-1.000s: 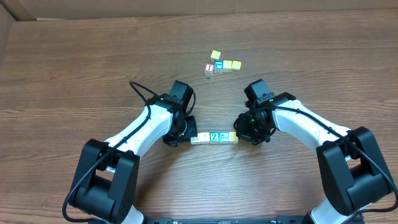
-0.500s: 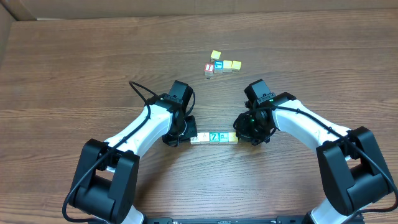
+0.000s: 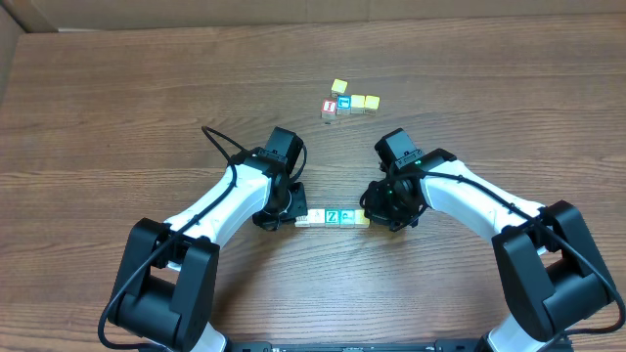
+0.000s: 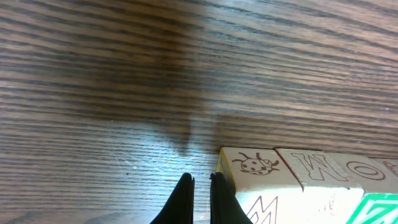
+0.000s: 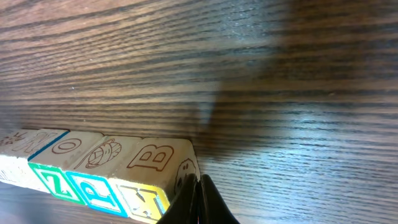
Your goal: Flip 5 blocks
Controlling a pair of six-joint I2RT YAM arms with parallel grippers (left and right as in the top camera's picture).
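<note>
Five blocks (image 3: 333,217) lay in one row on the wood-grain table (image 3: 127,108), shifted slightly left since a second earlier, along with the right arm. The left gripper (image 4: 200,198) and right gripper (image 5: 198,200), fingers together on nothing, sat at the row's ends. Other cubes (image 3: 348,102) lay clustered farther back.

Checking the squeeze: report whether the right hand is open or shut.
Shut: right hand shows no finger gap, beside the yellow B block.

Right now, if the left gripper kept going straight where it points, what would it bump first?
Probably just the table: the shut left gripper points at bare wood, nothing else ahead. The ladybug block at the row's end sits close beside it, not in front. Depth is hard to judge.
</note>
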